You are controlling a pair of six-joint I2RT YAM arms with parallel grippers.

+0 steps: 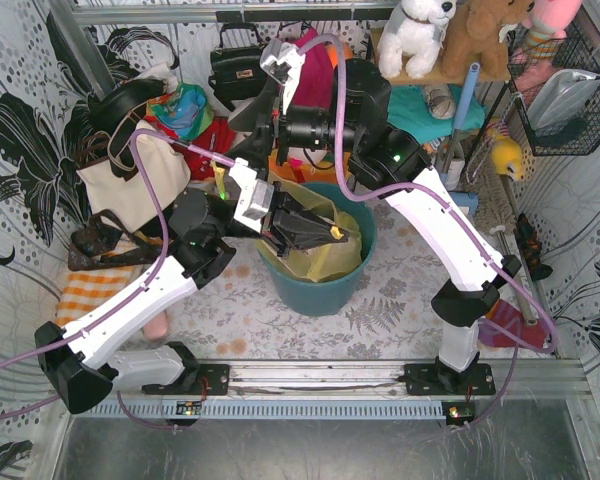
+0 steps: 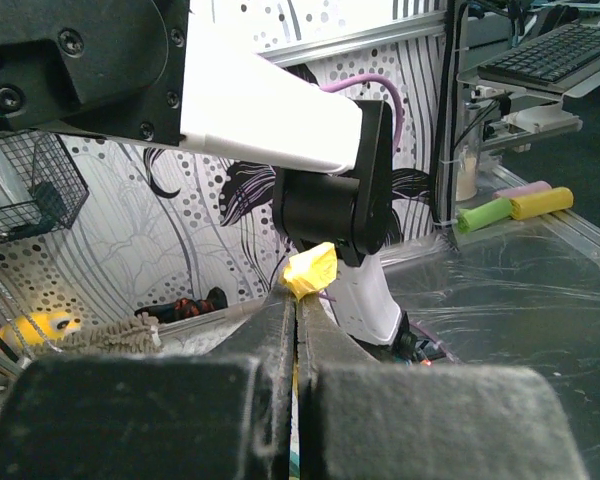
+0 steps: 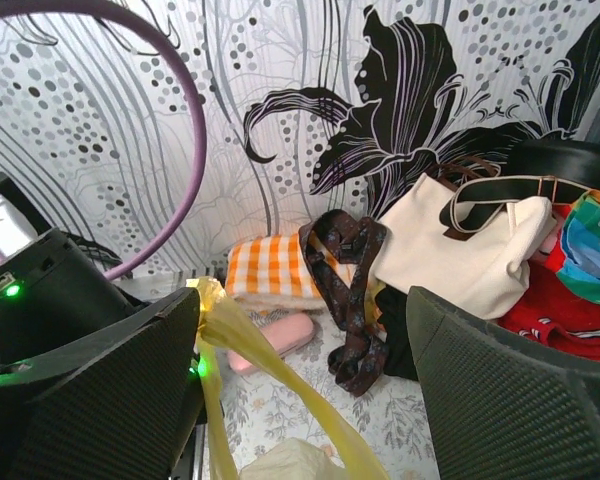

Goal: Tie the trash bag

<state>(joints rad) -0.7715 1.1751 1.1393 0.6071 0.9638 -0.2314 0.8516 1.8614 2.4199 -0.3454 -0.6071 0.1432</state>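
The trash bag is thin yellow plastic and sits in the round teal bin at the table's middle. My left gripper hovers over the bin and is shut on one floppy top end; a yellow tuft sticks out past the closed fingertips. My right gripper is behind and left of the bin, jaws wide apart. Two yellow strands of the bag rise to its left finger and drape at its tip. Crumpled paper shows below.
A cream tote bag stands at the back left, with an orange checked cloth, a pink case and a dark patterned strap near it. Plush toys and a wire basket are at the back right.
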